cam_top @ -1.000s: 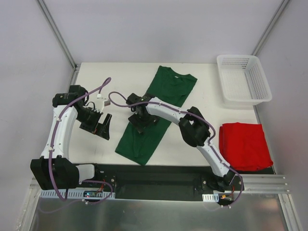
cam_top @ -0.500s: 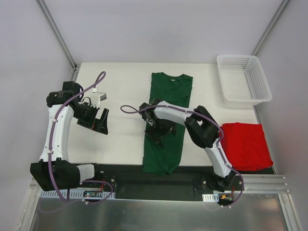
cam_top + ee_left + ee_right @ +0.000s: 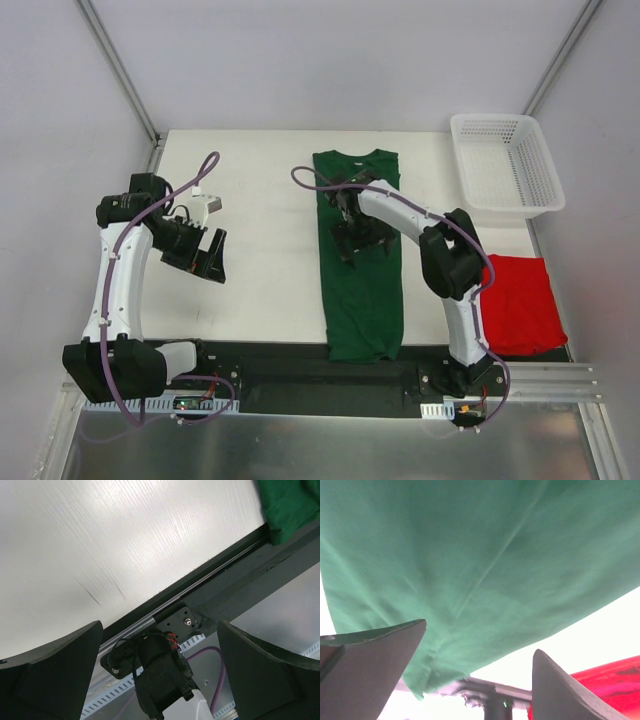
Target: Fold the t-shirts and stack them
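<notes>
A dark green t-shirt (image 3: 362, 285), folded into a long strip, lies lengthwise down the middle of the white table (image 3: 260, 190), its hem reaching the near black rail. My right gripper (image 3: 352, 240) rests low over its upper half. In the right wrist view the green cloth (image 3: 480, 555) fills the frame and the right gripper (image 3: 481, 637) is open, with nothing between its fingers. A folded red t-shirt (image 3: 520, 305) lies at the right front. My left gripper (image 3: 212, 262) hovers open to the left, away from the cloth; its wrist view catches a green corner (image 3: 290, 505).
A white plastic basket (image 3: 505, 165) stands at the back right corner. The black base rail (image 3: 300, 365) runs along the near edge, with the left arm's base (image 3: 160, 680) visible in the left wrist view. Grey walls enclose the table.
The green shirt has swung from a diagonal to straight and shifted right, along with my right gripper, which moved right and farther back. The left gripper barely moved.
</notes>
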